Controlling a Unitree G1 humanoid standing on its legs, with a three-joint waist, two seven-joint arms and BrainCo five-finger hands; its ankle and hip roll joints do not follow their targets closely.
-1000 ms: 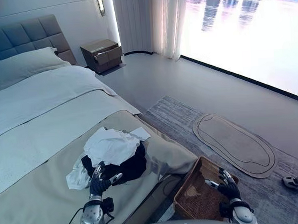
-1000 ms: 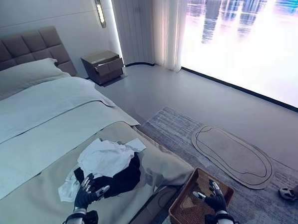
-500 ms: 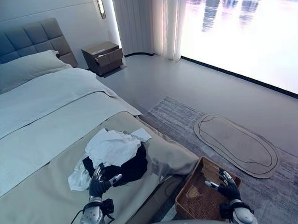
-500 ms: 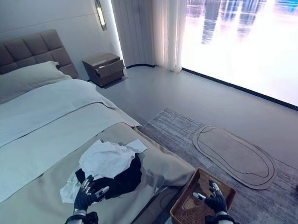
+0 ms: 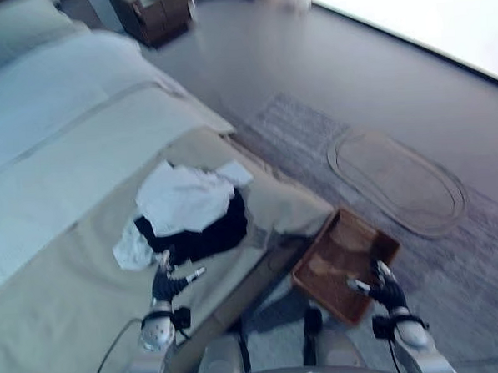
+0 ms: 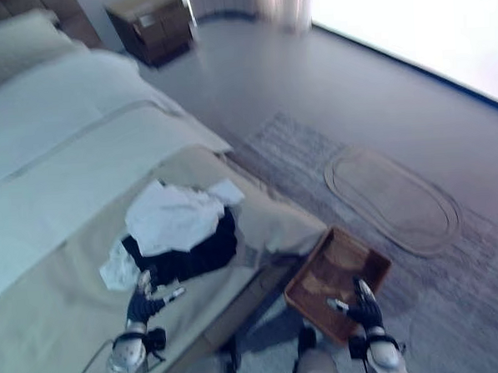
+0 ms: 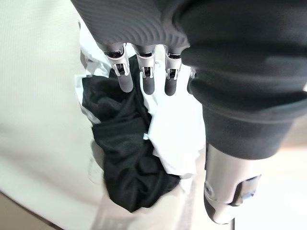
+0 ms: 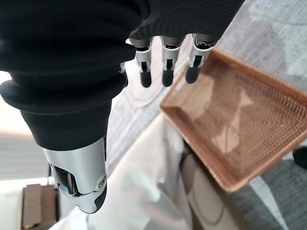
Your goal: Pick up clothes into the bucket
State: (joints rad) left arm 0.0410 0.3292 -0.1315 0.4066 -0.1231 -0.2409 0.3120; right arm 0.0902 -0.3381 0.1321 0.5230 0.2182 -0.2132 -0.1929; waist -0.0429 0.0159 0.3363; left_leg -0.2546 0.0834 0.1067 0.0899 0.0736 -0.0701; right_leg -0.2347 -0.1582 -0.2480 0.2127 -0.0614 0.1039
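Note:
A heap of clothes lies on the foot of the bed: a white garment (image 5: 183, 197) on top, a black one (image 5: 203, 236) under it, seen again from the left wrist (image 7: 125, 158). My left hand (image 5: 165, 284) hovers just short of the heap's near edge, fingers (image 7: 145, 76) straight and holding nothing. A brown woven basket (image 5: 345, 256) stands on the rug beside the bed, its inside bare (image 8: 240, 129). My right hand (image 5: 385, 288) hangs over the basket's near rim, fingers (image 8: 164, 67) relaxed and empty.
The bed (image 5: 54, 138) fills the left side, with its beige cover hanging down by the basket. An oval mat (image 5: 396, 180) lies on the grey rug beyond the basket. A wooden nightstand (image 5: 152, 12) stands at the far wall.
The camera has tipped downward, so the whole scene has shifted up in view. Both hands keep their places by the heap and the basket.

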